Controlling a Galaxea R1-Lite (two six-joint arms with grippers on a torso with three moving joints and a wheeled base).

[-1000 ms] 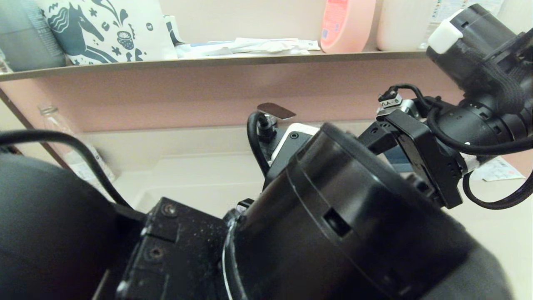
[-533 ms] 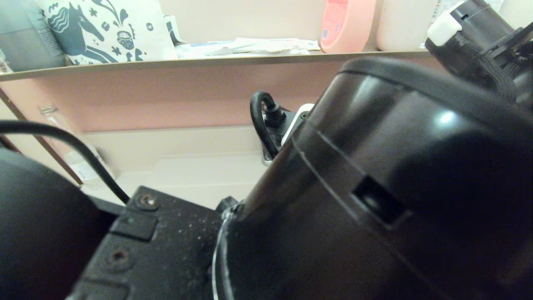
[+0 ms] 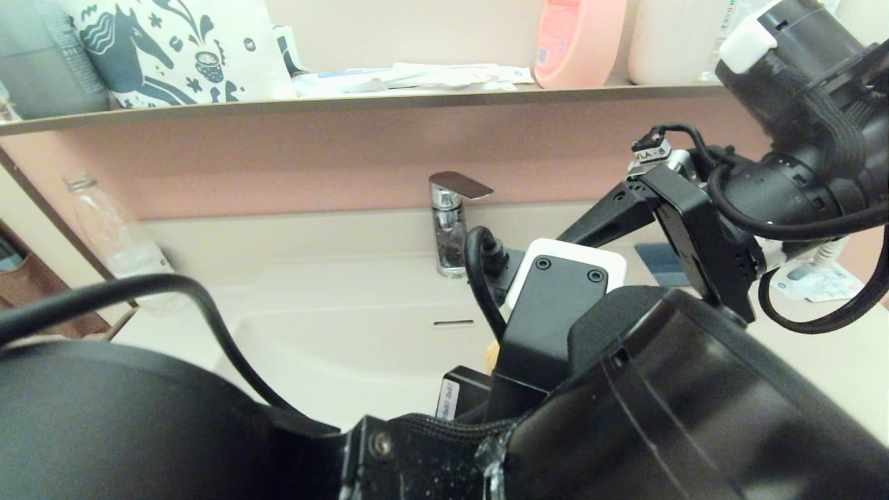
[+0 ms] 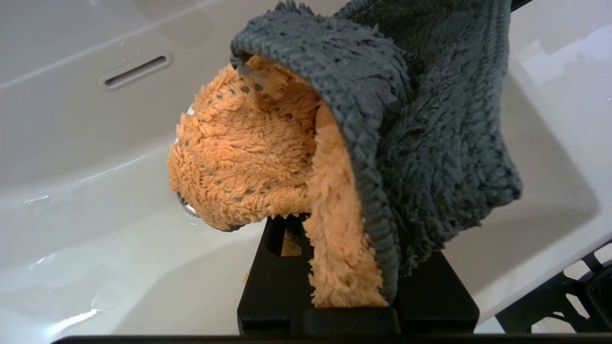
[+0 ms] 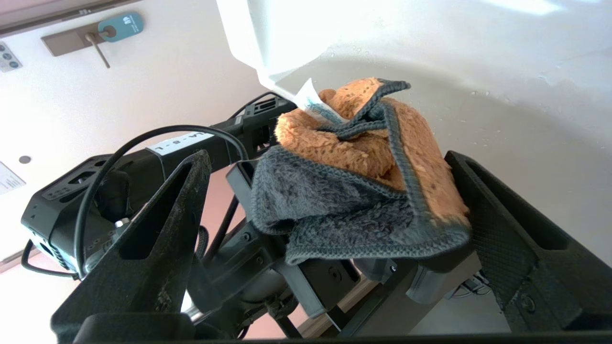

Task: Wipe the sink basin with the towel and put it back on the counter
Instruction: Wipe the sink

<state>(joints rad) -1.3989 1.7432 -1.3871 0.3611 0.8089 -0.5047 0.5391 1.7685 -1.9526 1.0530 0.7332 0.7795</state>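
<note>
A: Left gripper (image 4: 344, 286) – jaws?
B: Pinching the towel (image 4: 334, 143), bunched up, orange pile w/ dark grey edging folded over the top. It hangs from the jaws above the sink basin (image 4: 71, 215), not on the counter (image 3: 819, 361).
A: Right gripper (image 5: 330, 239)?
B: Jaws spread wide, one finger either side of the towel, the right-hand one touching its edge in the right wrist view. It sits just by the left gripper, over the basin's right part.
A: What's in the basin?
B: Slot overflow hole (image 4: 135, 71) on the back wall; bit of the chrome drain stopper (image 4: 184, 203) peeks out behind the cloth. Water drops and wet sheen on the walls. Nothing else I can make out.
A: Further out?
B: Chrome faucet (image 3: 450, 222) at the basin's back edge. Clear plastic bottle (image 3: 114, 239) on the counter at left. Brown shelf (image 3: 347, 103) above holds a horse-print bag (image 3: 173, 48), papers, a pink bottle (image 3: 576, 42).
</note>
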